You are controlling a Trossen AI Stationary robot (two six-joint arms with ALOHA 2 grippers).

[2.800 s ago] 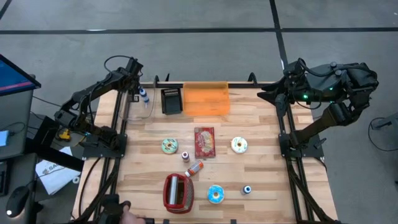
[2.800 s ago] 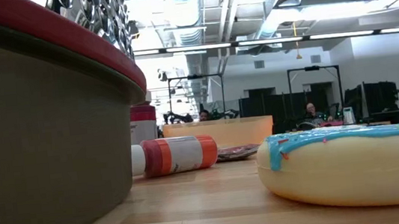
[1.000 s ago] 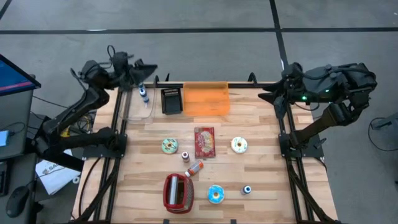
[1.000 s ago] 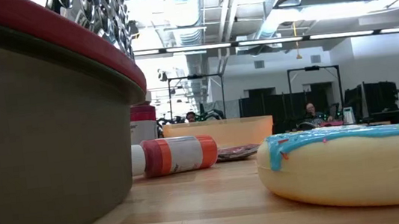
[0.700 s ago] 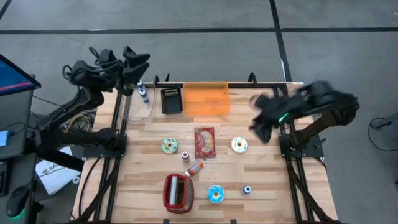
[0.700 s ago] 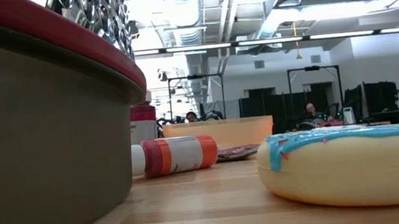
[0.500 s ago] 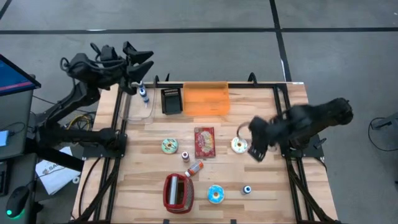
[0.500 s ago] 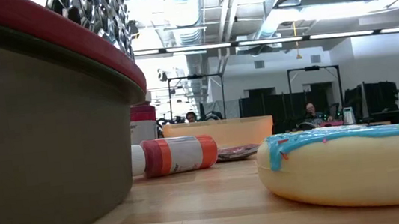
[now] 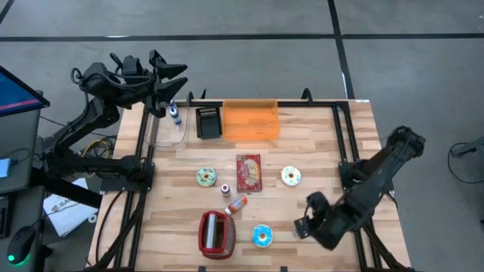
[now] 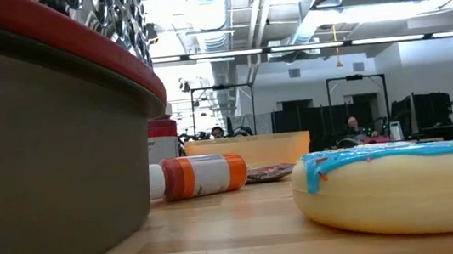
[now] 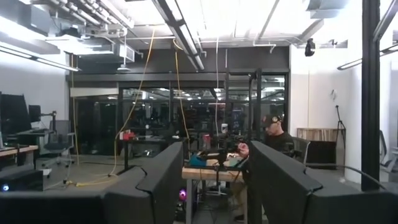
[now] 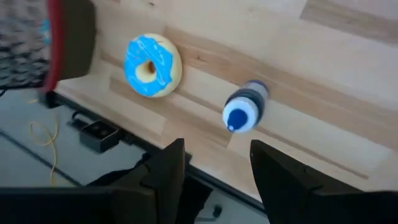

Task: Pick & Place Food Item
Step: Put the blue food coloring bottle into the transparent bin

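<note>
The bench (image 9: 325, 162) carries several items; the landmark for all positions below is the blue donut (image 9: 262, 236), the food item lying nearest the working arm. It sits near the bench's front edge.

The orange bin (image 9: 249, 121) stands at the far edge of the bench, well apart from the blue donut, and is judged the probable place target. The red basket (image 9: 217, 233) stands just beside the blue donut, on its left in the high view. Two further donuts, one green (image 9: 206, 177) and one white (image 9: 291, 176), lie between the blue donut and the bin. A small blue-capped bottle (image 9: 301, 230) lies on the blue donut's right, between it and the right claw.

The right claw (image 9: 304, 224) hangs low over the bench's front right part, near the bottle. Its fingers stand apart and hold nothing. The blue donut lies to the claw's left in the high view, beyond the bottle. The donut is round, so no long axis constrains the approach.

The left claw (image 9: 175, 75) waits beyond the bench's far left corner, well apart from the blue donut, fingers apart and empty. The right arm is the nearer by far.
</note>
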